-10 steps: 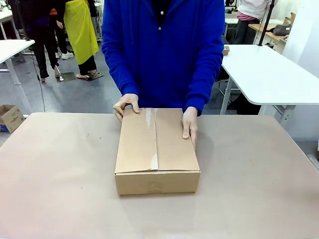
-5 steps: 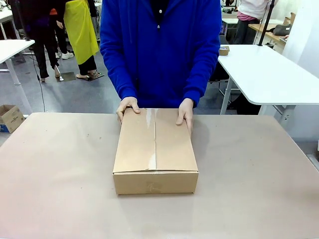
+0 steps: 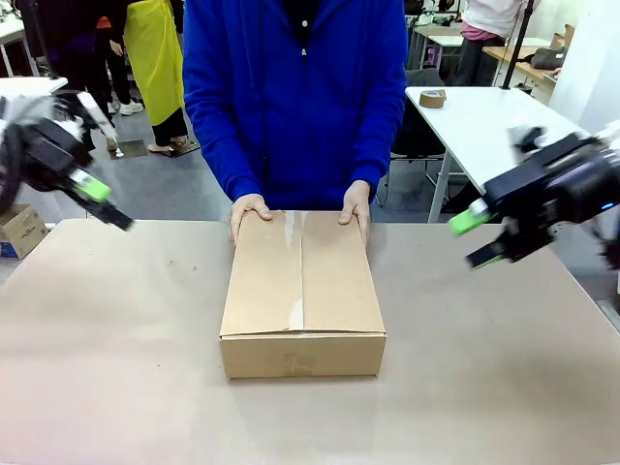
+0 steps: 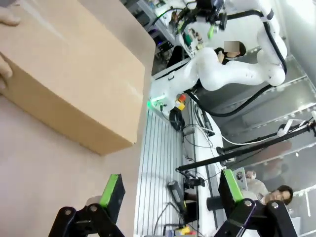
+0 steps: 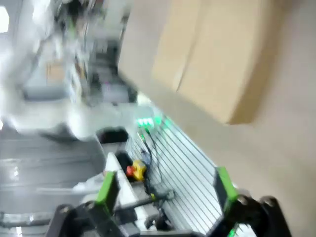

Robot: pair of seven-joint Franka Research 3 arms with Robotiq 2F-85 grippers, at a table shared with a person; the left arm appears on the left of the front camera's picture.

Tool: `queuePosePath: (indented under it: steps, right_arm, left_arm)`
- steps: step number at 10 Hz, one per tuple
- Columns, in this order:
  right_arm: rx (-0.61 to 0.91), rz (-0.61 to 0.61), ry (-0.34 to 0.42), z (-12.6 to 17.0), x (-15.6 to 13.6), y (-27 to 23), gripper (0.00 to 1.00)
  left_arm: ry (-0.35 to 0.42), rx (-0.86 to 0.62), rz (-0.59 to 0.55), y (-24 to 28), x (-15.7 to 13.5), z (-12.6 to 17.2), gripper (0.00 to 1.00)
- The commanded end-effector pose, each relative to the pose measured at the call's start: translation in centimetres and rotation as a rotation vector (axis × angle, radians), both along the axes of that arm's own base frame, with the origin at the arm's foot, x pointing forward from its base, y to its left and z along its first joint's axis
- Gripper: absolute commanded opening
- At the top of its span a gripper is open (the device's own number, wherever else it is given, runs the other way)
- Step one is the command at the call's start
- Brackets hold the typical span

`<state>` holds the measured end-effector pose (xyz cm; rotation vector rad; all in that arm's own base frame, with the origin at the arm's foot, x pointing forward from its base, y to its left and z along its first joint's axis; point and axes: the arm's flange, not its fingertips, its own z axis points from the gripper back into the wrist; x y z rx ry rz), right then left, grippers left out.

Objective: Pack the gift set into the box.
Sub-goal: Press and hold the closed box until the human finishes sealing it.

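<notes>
box (image 3: 302,291) lay shut at the middle of the table (image 3: 116,368), with clear tape (image 3: 291,231) along its top seam. a person's hand (image 3: 249,206) and other hand (image 3: 354,200) rested on the box's far edge. left gripper (image 4: 171,190) and right gripper (image 5: 164,185) hovered well apart from the box, fingers spread and empty.

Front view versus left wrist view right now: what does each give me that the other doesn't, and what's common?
Front view: the box with its top closed along a centre seam, the person's hands on its far edge, the right tool open off to the box's right, and a tape roll on a white table behind. Left wrist view: the gap in the left tool, open with nothing in it, plus a red-and-yellow button past the table's edge. Both: the box, fingers touching it, the brown table, the left tool.
</notes>
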<state>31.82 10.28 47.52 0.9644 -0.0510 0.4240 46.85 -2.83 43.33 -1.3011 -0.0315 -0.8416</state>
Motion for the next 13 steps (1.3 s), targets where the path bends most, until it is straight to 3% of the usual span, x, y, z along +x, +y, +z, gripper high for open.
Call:
queuePosePath:
  steps: [1, 3, 4, 5, 6, 7, 8, 9, 10, 11, 12, 13]
  right_arm:
    - [-0.001, -0.156, 0.073, 1.7, 0.1, -2.8, 1.00]
    - [-0.001, -0.156, 0.073, 1.7, 0.1, -2.8, 1.00]
    - [0.001, -0.042, 0.023, 0.0, 0.3, -1.0, 1.00]
    - [0.041, 0.261, -0.355, -0.6, 3.6, 1.9, 1.00]
    - [0.142, 0.372, -0.581, -1.5, 5.2, 3.0, 1.00]
    - [0.292, 0.481, -0.725, -2.1, 6.2, 3.4, 1.00]
    - [0.363, 0.499, -0.887, -2.6, 7.2, 3.9, 1.00]
    - [0.406, 0.403, -0.997, -3.0, 8.0, 4.1, 1.00]
    - [0.455, 0.349, -1.039, -3.9, 9.1, 4.5, 1.00]
    - [0.460, 0.369, -0.998, -4.9, 9.8, 5.6, 1.00]
    - [0.102, 0.334, -0.583, -4.9, 9.9, 5.2, 1.00]
    - [0.243, 0.256, -0.884, -2.5, 8.9, 4.5, 1.00]
  left_arm:
    - [0.013, 0.034, 0.007, 1.9, 0.2, 1.7, 1.00]
    - [0.013, 0.034, 0.007, 1.9, 0.2, 1.7, 1.00]
    - [0.003, 0.009, 0.006, 0.6, 0.2, 0.0, 1.00]
    - [-0.247, -0.122, 0.018, -2.1, 2.4, 0.1, 1.00]
    - [-0.513, -0.257, 0.073, -3.7, 3.7, 0.1, 1.00]
    - [-0.695, -0.412, 0.079, -5.0, 3.9, 0.1, 1.00]
    - [-0.809, -0.507, 0.060, -6.7, 3.6, -0.3, 1.00]
    - [-0.875, -0.566, 0.055, -7.6, 3.1, -0.7, 1.00]
    - [-0.983, -0.581, 0.045, -8.6, 2.4, -1.3, 1.00]
    - [-1.115, -0.567, 0.022, -9.3, 2.0, -2.1, 1.00]
    - [-1.074, -0.444, 0.006, -8.0, 2.3, -2.0, 1.00]
    - [-0.893, -0.506, 0.097, -9.4, 3.6, -0.5, 1.00]
